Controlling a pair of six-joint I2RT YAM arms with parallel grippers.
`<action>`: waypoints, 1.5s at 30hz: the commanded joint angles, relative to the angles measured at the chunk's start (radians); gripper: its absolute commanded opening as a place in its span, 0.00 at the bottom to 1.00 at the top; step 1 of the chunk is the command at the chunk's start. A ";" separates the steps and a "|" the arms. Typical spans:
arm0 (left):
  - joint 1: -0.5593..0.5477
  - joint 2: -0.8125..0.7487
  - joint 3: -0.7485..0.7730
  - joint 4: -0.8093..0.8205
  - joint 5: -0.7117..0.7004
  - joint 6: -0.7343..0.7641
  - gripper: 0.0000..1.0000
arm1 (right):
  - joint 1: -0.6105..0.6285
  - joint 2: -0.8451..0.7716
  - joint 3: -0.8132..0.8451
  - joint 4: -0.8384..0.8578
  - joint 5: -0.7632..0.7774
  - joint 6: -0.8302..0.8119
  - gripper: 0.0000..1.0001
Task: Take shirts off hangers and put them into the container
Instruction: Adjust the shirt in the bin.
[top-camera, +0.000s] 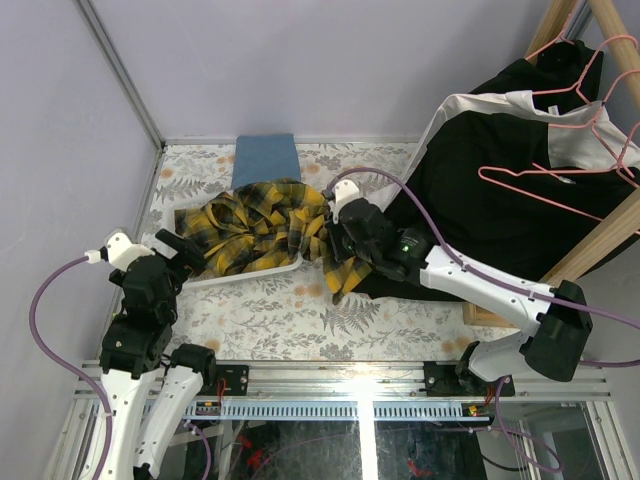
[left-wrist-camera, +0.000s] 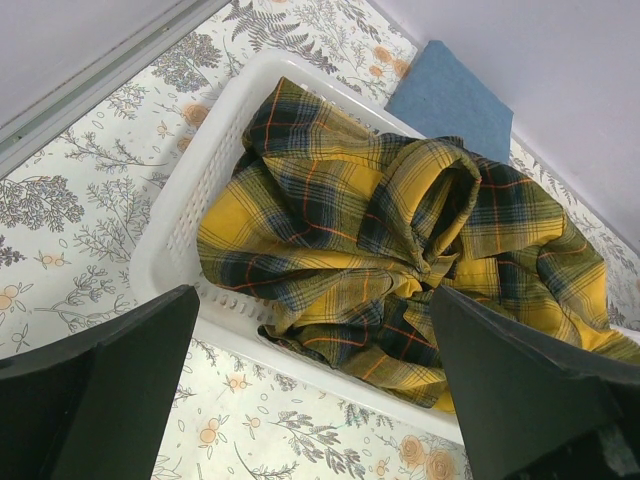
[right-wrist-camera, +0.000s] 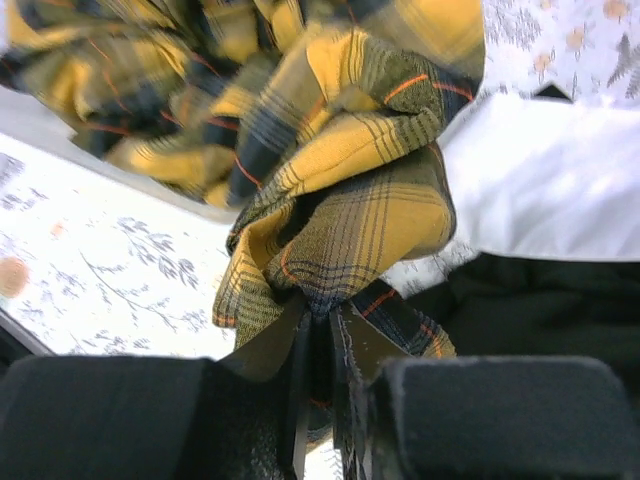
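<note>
Black shirts (top-camera: 500, 210) with hangers (top-camera: 560, 120) at 2 o'clock. Plaid shirt (top-camera: 255, 235) mostly in container (left-wrist-camera: 185, 235), long axis 9-to-3, tail spilling out at 3. Right gripper (right-wrist-camera: 320, 315) nearer, pinched on that tail; left gripper (top-camera: 188, 250) gaping at 9, empty.

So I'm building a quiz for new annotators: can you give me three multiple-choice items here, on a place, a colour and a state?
1. Most of the plaid shirt lies: A in a drawer; B in the white basket; C on a shelf.
2. The hangers are: A pink; B green; C white.
3. The right gripper is: A wide open; B holding a hanger; C shut on the plaid shirt.
Key: B, its bulk fills the basket; A, the wires are pink; C, fabric is pinched between its fingers.
</note>
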 joint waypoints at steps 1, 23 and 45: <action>0.007 -0.002 -0.008 0.041 0.004 0.017 1.00 | 0.009 -0.019 0.072 0.126 -0.028 -0.012 0.14; 0.008 -0.054 -0.008 0.033 -0.039 0.001 1.00 | 0.008 0.837 0.772 0.076 -0.266 0.048 0.08; 0.008 -0.049 -0.008 0.036 -0.027 0.005 1.00 | -0.028 0.434 0.571 0.086 0.181 -0.182 0.99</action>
